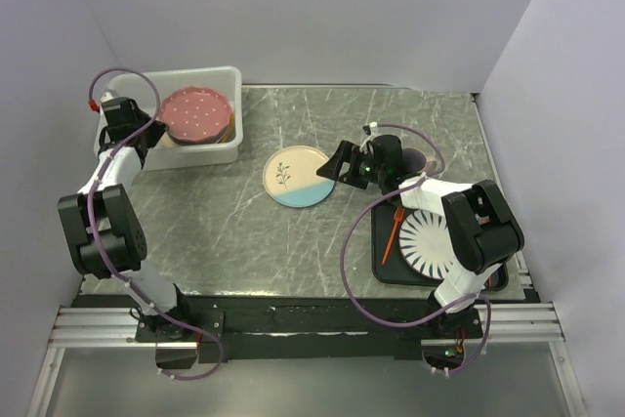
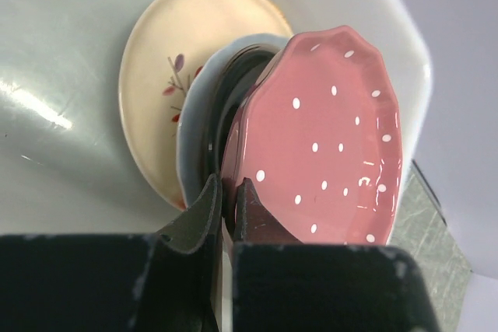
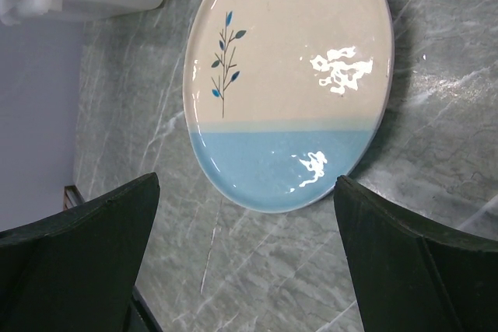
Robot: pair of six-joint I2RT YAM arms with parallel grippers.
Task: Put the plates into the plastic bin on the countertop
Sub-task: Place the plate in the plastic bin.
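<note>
Plates in bin — red-sprig plate, left-wrist only

Stack in translucent white plastic bin largely hidden beneath pink white-dotted round plate
Rims alone show of a dark plate and a pale blue plate; the right arm covers most of a dark pink-rimmed plate and part of a white dark-striped plate.

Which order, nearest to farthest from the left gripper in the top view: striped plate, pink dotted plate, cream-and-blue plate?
1. Pink dotted plate, in the bin, beside the left gripper.
2. Cream-and-blue plate, mid-countertop.
3. Striped plate, on the tray, far right.
</note>
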